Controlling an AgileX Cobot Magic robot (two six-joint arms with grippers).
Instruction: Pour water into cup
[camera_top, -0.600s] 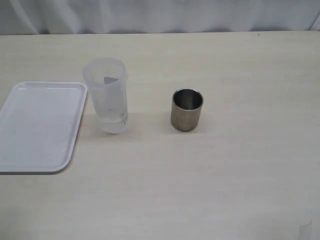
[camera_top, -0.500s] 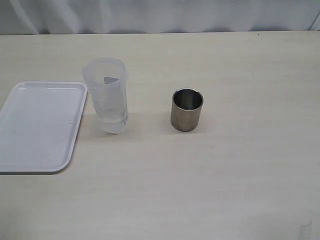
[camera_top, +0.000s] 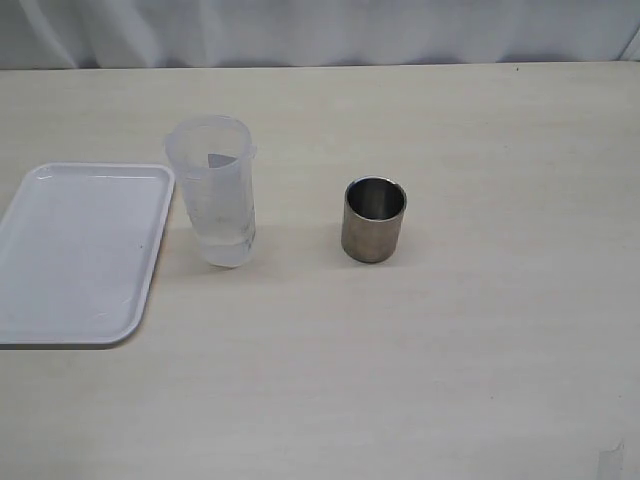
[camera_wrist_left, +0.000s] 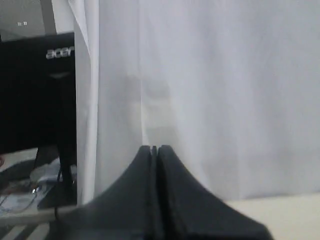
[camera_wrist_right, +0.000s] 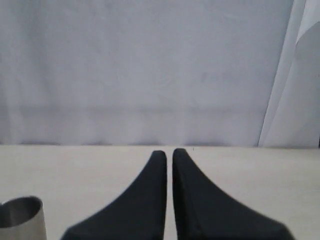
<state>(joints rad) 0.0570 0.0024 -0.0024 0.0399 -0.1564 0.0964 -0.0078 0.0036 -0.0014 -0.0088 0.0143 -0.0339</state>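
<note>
cup: steel cup (camera_top: 375, 220) sits upright on the table (camera_top: 450, 350), mouth open, nothing touching it.
water: just a thin shiny pool (camera_top: 228, 246) in the bottom of the plastic beaker (camera_top: 213, 190). The beaker stands apart from the cup, off to the cup's left in the exterior view.
tray: white tray (camera_top: 70, 255) is further from the cup on that same side, right beside the beaker.
left gripper: left gripper (camera_wrist_left: 154, 148) has its fingers pressed together, holding nothing, and is aimed at the curtain, not at the cup.
right gripper: right gripper (camera_wrist_right: 166, 151) is pinched down to a sliver of a gap, also empty. The cup only shows at the edge of its wrist view.
progress: my read is that nothing has started, since the beaker isn't grasped.
risk 1: I need to open the jaws before I go in, or closed fingers will shove the beaker toward the cup or tip it.
risk 2: the beaker looks light and thin-walled, so a hard squeeze could flex it or make it slip mid-tilt.
risk 3: the cup's mouth is small, so a fast or off-centre tilt puts that little bit of water on the table beside the cup.
risk 4: a swinging arm could clip the cup, and it looks like it would slide easily.
</note>
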